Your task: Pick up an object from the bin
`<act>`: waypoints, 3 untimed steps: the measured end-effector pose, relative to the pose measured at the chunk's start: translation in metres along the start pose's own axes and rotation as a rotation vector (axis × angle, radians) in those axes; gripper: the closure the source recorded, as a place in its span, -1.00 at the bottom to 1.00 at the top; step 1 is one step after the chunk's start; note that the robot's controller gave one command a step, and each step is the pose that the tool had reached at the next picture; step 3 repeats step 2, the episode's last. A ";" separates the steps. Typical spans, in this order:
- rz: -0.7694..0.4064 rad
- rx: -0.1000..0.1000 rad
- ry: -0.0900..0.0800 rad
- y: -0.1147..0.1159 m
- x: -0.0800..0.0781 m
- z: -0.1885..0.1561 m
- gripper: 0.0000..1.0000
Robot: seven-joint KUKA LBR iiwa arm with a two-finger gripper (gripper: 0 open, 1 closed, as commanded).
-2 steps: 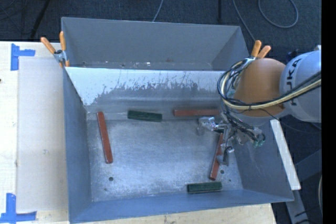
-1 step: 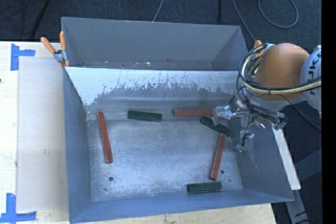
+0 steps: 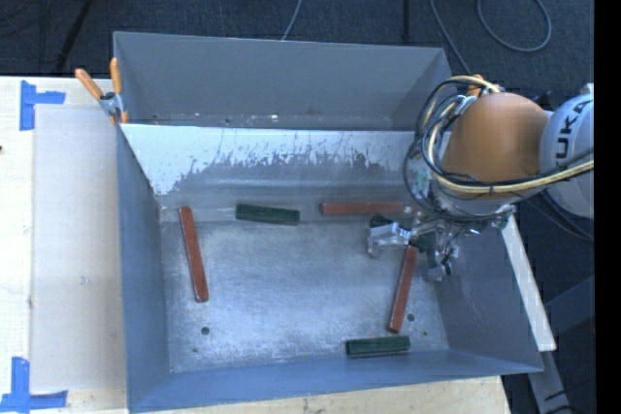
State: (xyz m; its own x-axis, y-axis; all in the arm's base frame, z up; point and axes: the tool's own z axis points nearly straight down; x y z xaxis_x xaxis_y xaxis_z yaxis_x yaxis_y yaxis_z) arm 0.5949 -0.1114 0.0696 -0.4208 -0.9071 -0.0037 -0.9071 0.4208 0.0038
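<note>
My gripper (image 3: 415, 244) hangs low over the right side of the bin, right at the upper end of a brown-red stick (image 3: 400, 294) that runs down and slightly left from it. The view does not show whether the stick's end sits between the metal fingers or just under them. Another brown-red stick (image 3: 357, 207) lies flat just up-left of the gripper, along the back of the floor. A dark green bar (image 3: 377, 346) rests near the front wall, below the stick.
A second dark green bar (image 3: 268, 214) lies at the back middle, and a long brown-red stick (image 3: 193, 254) lies along the left wall. The arm's orange cover and cables sit over the bin's right wall.
</note>
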 end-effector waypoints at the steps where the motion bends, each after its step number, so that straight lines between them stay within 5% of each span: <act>1: 0.004 0.002 0.001 -0.001 0.002 0.000 1.00; 2: -0.232 0.009 0.003 0.021 0.033 -0.143 1.00; 3: -0.232 0.009 0.003 0.021 0.033 -0.143 1.00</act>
